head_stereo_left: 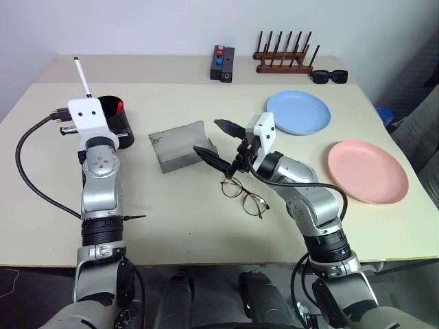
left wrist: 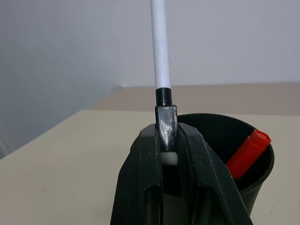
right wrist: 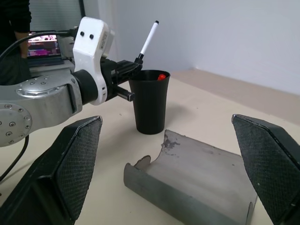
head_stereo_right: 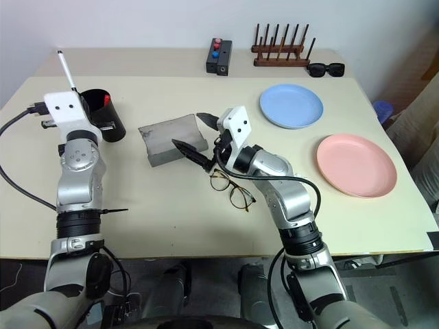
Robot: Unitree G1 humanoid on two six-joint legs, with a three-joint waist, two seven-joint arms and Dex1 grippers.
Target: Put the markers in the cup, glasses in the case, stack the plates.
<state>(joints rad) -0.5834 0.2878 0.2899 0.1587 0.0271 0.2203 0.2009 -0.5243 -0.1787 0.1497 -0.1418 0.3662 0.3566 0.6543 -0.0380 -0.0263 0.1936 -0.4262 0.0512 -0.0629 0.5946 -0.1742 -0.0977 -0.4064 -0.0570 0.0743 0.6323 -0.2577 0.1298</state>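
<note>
White marker point(left wrist: 161, 51) stands upright, pinched by its black cap in the left gripper point(left wrist: 167, 136) above the cup point(right wrist: 150, 101), apparently just at the near rim. Centre it beside the red-capped marker point(left wrist: 247, 152), then release. Right gripper point(head_stereo_left: 218, 142) hangs spread wide by the case point(head_stereo_left: 180, 145).

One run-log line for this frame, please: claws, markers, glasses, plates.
left claw: shut on white marker at cup | right claw: open above glasses | red-capped marker: in cup | plates: unstacked
</note>
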